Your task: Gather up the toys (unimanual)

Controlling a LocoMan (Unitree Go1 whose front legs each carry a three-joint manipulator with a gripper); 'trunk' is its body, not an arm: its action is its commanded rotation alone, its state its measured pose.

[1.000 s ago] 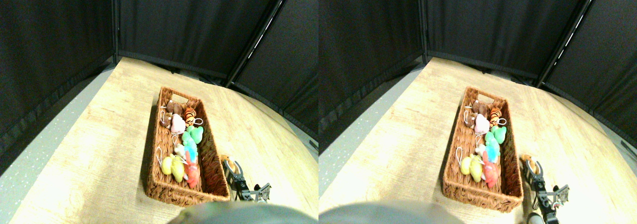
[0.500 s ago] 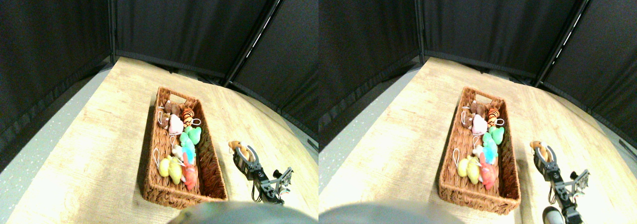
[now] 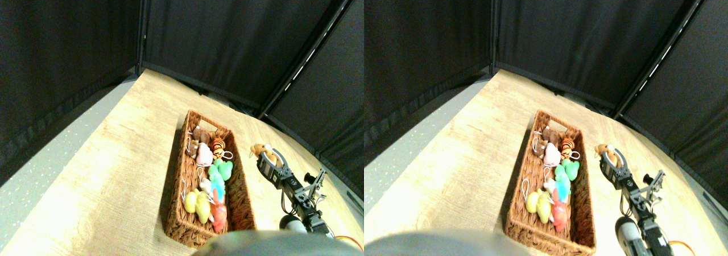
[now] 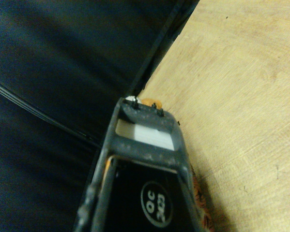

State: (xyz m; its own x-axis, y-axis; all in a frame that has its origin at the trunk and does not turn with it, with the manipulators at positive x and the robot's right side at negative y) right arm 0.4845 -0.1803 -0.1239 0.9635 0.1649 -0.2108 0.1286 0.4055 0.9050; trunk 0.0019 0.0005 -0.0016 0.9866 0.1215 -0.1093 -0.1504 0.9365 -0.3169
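Jaws of the right gripper [image 3: 267,156]: pinching one orange-brown toy [image 3: 260,150], which pokes out past the tips. Position: raised above the counter [image 3: 108,176], just beside the right long wall of the wicker basket [image 3: 176,210], level with its far half. The wrist view shows only a sliver of orange alongside the jaw frame, with counter and dark curtain beyond.

Step in hand, as judged: carry the held toy over the basket and release it. To do it well:
- bring the toy across the near wall with clear height, so the dangling plush does not snag on the woven rim;
- stop over an open patch of basket floor, such as the strip along the right wall, not on the piled row;
- part the jaws only once the toy hangs well inside the rim; a soft figure can cling to a jaw, so let it fall free before drawing away.

Count:
- basket: one;
- toys in jaws: one;
- toys in basket: about seven visible in a row: brown [image 3: 197,135], pink [image 3: 203,156], striped orange [image 3: 218,147], green [image 3: 220,168], blue-white [image 3: 215,181], yellow [image 3: 198,203], red-orange [image 3: 218,211]; overlap makes the figure approximate;
- toys loose on the counter: none visible.
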